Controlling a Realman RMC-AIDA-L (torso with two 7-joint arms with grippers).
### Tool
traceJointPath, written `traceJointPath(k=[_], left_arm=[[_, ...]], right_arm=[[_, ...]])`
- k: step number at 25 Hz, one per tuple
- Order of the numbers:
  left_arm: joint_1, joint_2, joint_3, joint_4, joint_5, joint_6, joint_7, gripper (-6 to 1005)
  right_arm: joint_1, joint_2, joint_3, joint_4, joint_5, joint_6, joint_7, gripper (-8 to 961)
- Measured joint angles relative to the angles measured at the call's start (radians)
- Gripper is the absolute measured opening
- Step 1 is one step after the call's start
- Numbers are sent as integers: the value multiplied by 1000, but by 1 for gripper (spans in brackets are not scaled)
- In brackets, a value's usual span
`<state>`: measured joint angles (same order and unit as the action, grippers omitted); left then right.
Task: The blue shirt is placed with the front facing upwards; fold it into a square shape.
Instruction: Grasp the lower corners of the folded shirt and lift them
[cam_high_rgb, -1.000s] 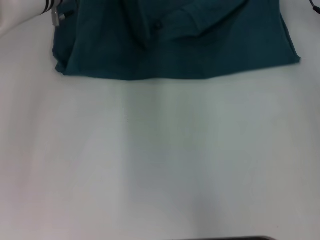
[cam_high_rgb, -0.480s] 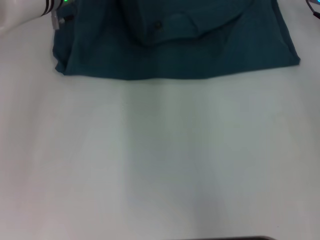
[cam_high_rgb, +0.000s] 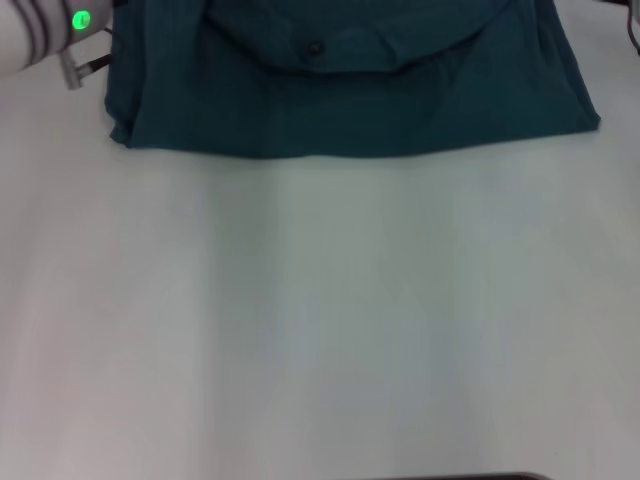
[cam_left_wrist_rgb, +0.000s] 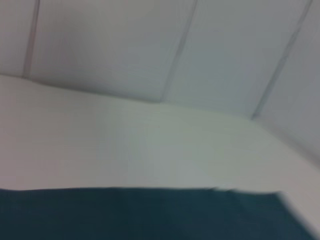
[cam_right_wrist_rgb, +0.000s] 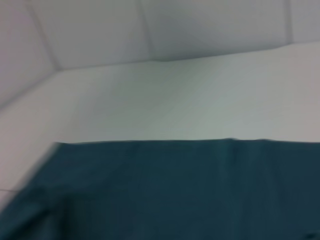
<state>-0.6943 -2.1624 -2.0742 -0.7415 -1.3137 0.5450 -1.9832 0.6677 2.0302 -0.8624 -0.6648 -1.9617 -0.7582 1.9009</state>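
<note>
The blue shirt lies across the far part of the white table, its straight near edge facing me. A folded layer with a small dark spot lies on top of it, near the middle. My left arm, showing a green light, is at the shirt's far left corner, with a small grey part just beside the cloth edge. The left wrist view shows a strip of the shirt with bare table beyond it. A wide flat stretch of the shirt shows in the right wrist view. The right gripper is out of the head view.
A broad stretch of the white table lies between me and the shirt. A pale panelled wall rises behind the table's far edge. A dark cable shows at the top right corner.
The left arm has drawn back to the left, off the shirt's corner. The raised fold in the middle of the shirt has shifted farther away and settled flatter.
</note>
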Motion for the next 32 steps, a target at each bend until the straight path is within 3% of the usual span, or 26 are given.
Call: traceJointPath(k=[5, 8, 9, 11, 14, 17, 20, 22, 28, 32], left_arm=[[188, 5, -15, -199, -141, 304, -22, 756], [229, 20, -75, -220, -156, 462, -64, 817], [230, 34, -105, -211, -150, 514, -99, 837], [225, 62, -134, -171, -140, 570, -156, 878], [210, 114, -141, -72, -135, 588, -243, 940], [192, 159, -140, 23, -134, 592, -317, 933], [162, 186, -134, 112, -124, 589, -360, 934], [137, 188, -135, 166, -101, 557, -374, 934], [112, 147, -143, 206, -44, 437, -381, 934], [124, 158, -143, 204, -36, 439, -401, 934]], right_arm=[[-180, 43, 40, -157, 143, -268, -93, 771], [-311, 50, 116, -174, 283, -429, -189, 870], [-311, 50, 116, -174, 283, -429, -189, 869], [-348, 39, 160, -154, 300, -505, -193, 868], [-373, 3, 193, -110, 277, -610, -163, 867], [-386, -29, 203, -69, 260, -696, -125, 865], [-393, -42, 212, -48, 255, -733, -120, 864], [-394, -43, 218, -46, 252, -736, -124, 863], [-384, -44, 228, -44, 244, -723, -130, 864], [-373, -46, 229, -41, 226, -710, -128, 861]])
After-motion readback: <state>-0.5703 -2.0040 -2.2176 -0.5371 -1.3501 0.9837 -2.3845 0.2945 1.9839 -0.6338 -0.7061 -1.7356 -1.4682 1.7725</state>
